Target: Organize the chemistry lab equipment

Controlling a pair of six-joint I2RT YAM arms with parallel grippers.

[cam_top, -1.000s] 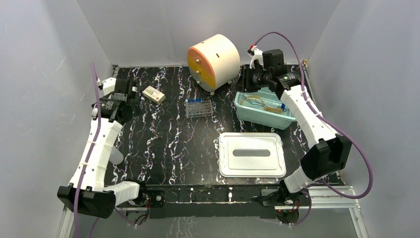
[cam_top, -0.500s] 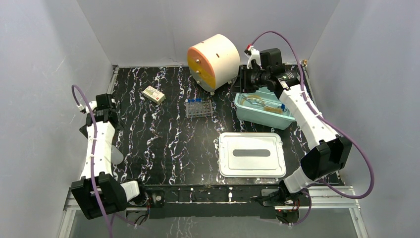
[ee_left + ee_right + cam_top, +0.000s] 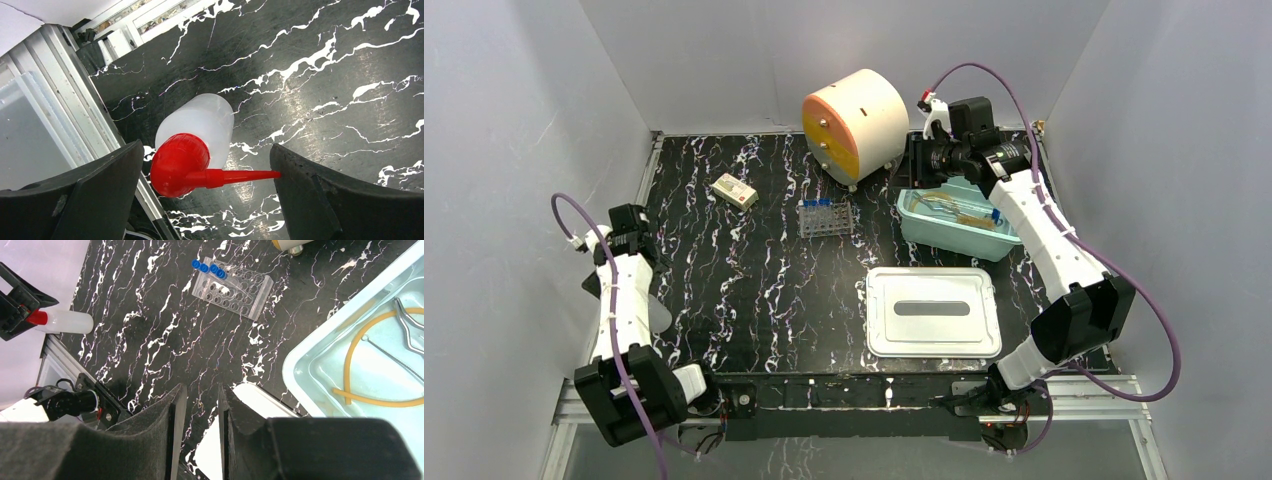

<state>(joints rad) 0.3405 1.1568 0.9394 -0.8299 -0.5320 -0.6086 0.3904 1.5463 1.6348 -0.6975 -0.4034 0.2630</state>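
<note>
My left gripper (image 3: pixel 206 148) hangs wide open over a clear wash bottle (image 3: pixel 197 122) with a red spout cap (image 3: pixel 180 164), which stands by the table's left edge; its jaws straddle the bottle without touching it. From above, the left gripper (image 3: pixel 631 232) sits at the far left. My right gripper (image 3: pixel 921 158) hovers at the far end of the teal tub (image 3: pixel 949 246), its jaws (image 3: pixel 202 390) slightly apart and holding nothing. Tan tubing (image 3: pixel 351 352) and metal tongs (image 3: pixel 410 325) lie in the tub. A clear tube rack (image 3: pixel 826 218) holds blue-capped tubes (image 3: pixel 207 267).
The round cream-and-orange cabinet (image 3: pixel 856 122) stands at the back, just left of the right gripper. The tub's white lid (image 3: pixel 933 312) lies flat at the front right. A small cream box (image 3: pixel 735 191) rests at the back left. Walls close three sides.
My left arm has drawn back from beside the small box to the left edge and now hangs over the wash bottle. The right arm has barely shifted.
</note>
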